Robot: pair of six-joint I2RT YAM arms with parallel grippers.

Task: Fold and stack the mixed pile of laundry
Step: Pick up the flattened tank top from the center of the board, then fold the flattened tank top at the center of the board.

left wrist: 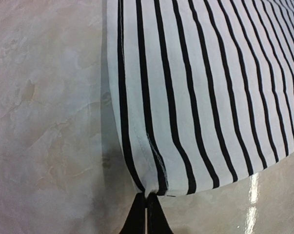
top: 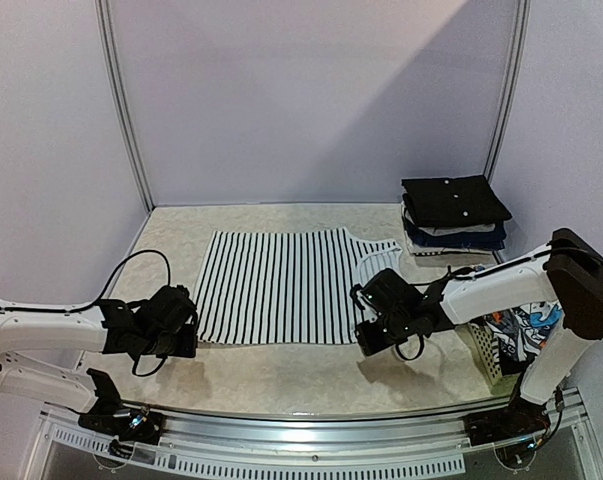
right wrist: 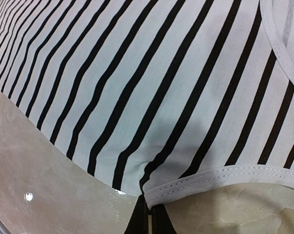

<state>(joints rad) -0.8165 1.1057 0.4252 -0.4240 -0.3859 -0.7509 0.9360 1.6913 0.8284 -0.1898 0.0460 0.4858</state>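
Observation:
The white garment with thin black stripes lies spread flat in the middle of the table. My left gripper is shut on its near left corner; in the left wrist view the black fingertips pinch the hem corner. My right gripper is shut on its near right corner, where the fingertips pinch the white stitched edge. The garment with orange, blue and white print sits in the basket at the right.
A stack of folded dark garments stands at the back right. The pale yellow lattice basket stands at the right, beside my right arm. Grey walls enclose the table on the left, back and right.

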